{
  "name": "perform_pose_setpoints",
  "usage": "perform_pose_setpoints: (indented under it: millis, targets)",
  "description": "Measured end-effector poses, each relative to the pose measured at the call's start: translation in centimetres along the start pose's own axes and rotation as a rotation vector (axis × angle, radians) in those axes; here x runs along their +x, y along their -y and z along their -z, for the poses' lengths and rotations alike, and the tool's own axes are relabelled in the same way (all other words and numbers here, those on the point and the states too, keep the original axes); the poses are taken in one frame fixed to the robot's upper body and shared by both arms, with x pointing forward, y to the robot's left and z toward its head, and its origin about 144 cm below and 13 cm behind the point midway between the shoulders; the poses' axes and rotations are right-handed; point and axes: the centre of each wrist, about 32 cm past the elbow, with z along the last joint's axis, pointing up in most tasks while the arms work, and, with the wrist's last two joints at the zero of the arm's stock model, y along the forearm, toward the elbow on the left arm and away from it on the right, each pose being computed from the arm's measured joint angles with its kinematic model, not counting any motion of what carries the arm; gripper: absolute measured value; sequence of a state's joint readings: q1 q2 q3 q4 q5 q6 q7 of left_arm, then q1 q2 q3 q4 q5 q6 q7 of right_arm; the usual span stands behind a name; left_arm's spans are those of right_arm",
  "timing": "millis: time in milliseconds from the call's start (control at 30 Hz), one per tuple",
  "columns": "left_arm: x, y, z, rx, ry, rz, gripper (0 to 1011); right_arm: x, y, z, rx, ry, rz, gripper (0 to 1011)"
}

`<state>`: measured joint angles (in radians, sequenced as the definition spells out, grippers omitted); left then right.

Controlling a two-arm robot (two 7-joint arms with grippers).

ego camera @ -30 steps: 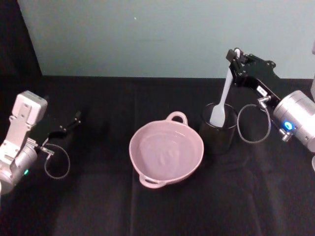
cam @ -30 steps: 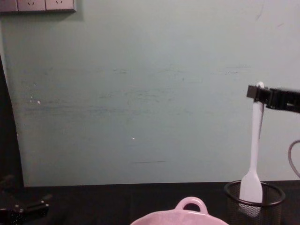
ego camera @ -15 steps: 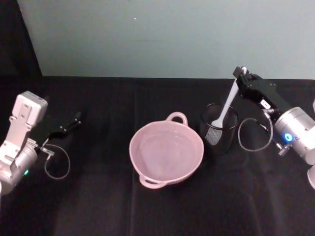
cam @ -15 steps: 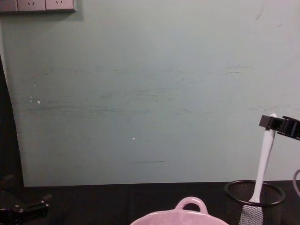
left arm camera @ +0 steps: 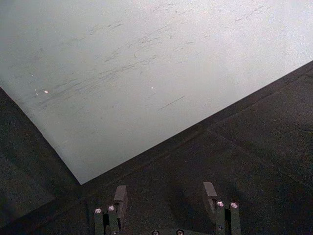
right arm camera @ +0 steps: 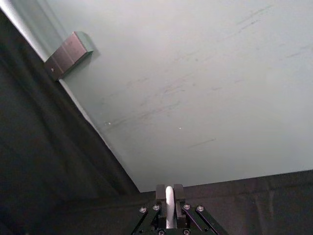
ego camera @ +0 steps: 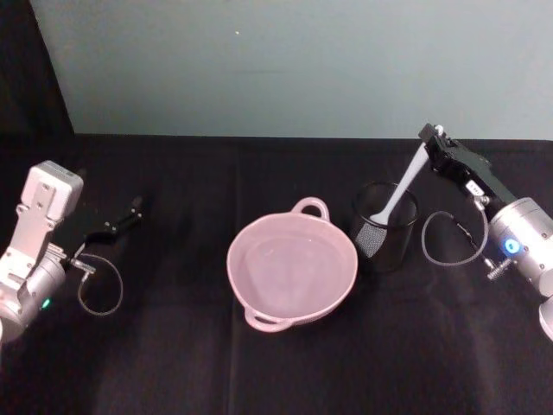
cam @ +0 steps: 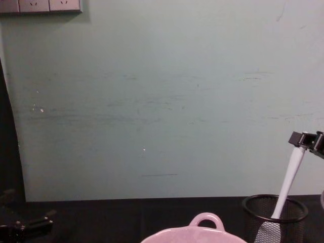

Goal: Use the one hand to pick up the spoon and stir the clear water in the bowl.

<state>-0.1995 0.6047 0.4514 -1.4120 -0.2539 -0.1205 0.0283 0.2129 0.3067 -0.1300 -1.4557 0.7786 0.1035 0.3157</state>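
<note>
Head view, table: black cloth-covered table (ego camera: 285, 363) against a pale green wall (ego camera: 285, 60).
Bowl: pale pink glossy bowl (ego camera: 292, 269) with a small arched loop handle, at the table's middle, clear water inside; its handle and far rim (cam: 205, 233) show in the chest view.
Cup: black wire-mesh cup (ego camera: 384, 226) standing just beside the bowl, on the robot's right; upright (cam: 274, 218) in the chest view.
Spoon: long slender white plastic spoon (ego camera: 396, 196), tilted, its flat head down inside the mesh cup, its handle rising up and to the right; in the chest view (cam: 288, 183) it leans the same way; the right wrist view shows its handle end (right arm camera: 169, 211) between the fingers.
Right hand: black slim right gripper (ego camera: 437, 139) with a small white label and silver-grey wrist, above and right of the cup, clenched on the top of the spoon's handle (cam: 302, 140).
Left hand: left gripper (ego camera: 130, 212) low over the table at the robot's far left, well apart from the bowl; fingers (left arm camera: 119, 197) spread with nothing between them.
</note>
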Motion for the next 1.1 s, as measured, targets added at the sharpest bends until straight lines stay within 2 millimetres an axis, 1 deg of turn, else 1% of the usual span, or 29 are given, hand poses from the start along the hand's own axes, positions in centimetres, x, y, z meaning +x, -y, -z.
perform_pose_setpoints:
  millis: [133,167,200,233,300,367,433,467,500,667,733,767,833,933,967,1067,1100]
  targets:
    - [0.0,0.0,0.0,0.000,0.000,0.000,1011,0.5,0.0,0.4,0.010,-0.041,0.003,110]
    - [0.0,0.0,0.0,0.000,0.000,0.000,1011,0.6,0.0,0.5,0.011,-0.050,0.004,134]
    - [0.0,0.0,0.0,0.000,0.000,0.000,1011,0.7,0.0,0.6,0.012,-0.058,0.006,134]
    - [0.0,0.0,0.0,0.000,0.000,0.000,1011,0.9,0.0,0.8,0.012,-0.072,0.010,186]
    - [0.0,0.0,0.0,0.000,0.000,0.000,1011,1.0,0.0,0.9,0.012,-0.082,0.014,224]
    - [0.0,0.0,0.0,0.000,0.000,0.000,1011,1.2,0.0,0.9,0.010,-0.089,0.018,303]
    - [0.0,0.0,0.0,0.000,0.000,0.000,1011,1.2,0.1,0.9,0.006,-0.086,0.019,335]
    - [0.0,0.0,0.0,0.000,0.000,0.000,1011,1.2,0.1,0.8,0.001,-0.078,0.024,405]
    - [0.0,0.0,0.0,0.000,0.000,0.000,1011,1.1,0.1,0.7,-0.002,-0.068,0.026,443]
    - [0.0,0.0,0.0,0.000,0.000,0.000,1011,0.9,0.3,0.3,-0.008,-0.053,0.029,586]
    - [0.0,0.0,0.0,0.000,0.000,0.000,1011,0.9,0.5,0.3,-0.011,-0.047,0.034,668]
    - [0.0,0.0,0.0,0.000,0.000,0.000,1011,1.0,0.7,0.2,-0.013,-0.046,0.040,684]
    - [0.0,0.0,0.0,0.000,0.000,0.000,1011,1.0,0.9,0.2,-0.017,-0.044,0.050,765]
    - [0.0,0.0,0.0,0.000,0.000,0.000,1011,1.1,1.3,0.2,-0.018,-0.043,0.060,818]
    - [0.0,0.0,0.0,0.000,0.000,0.000,1011,1.1,1.5,0.1,-0.019,-0.042,0.066,870]
    - [0.0,0.0,0.0,0.000,0.000,0.000,1011,1.1,1.9,0.0,-0.019,-0.040,0.074,958]
    - [0.0,0.0,0.0,0.000,0.000,0.000,1011,1.1,2.2,0.0,-0.019,-0.038,0.080,972]
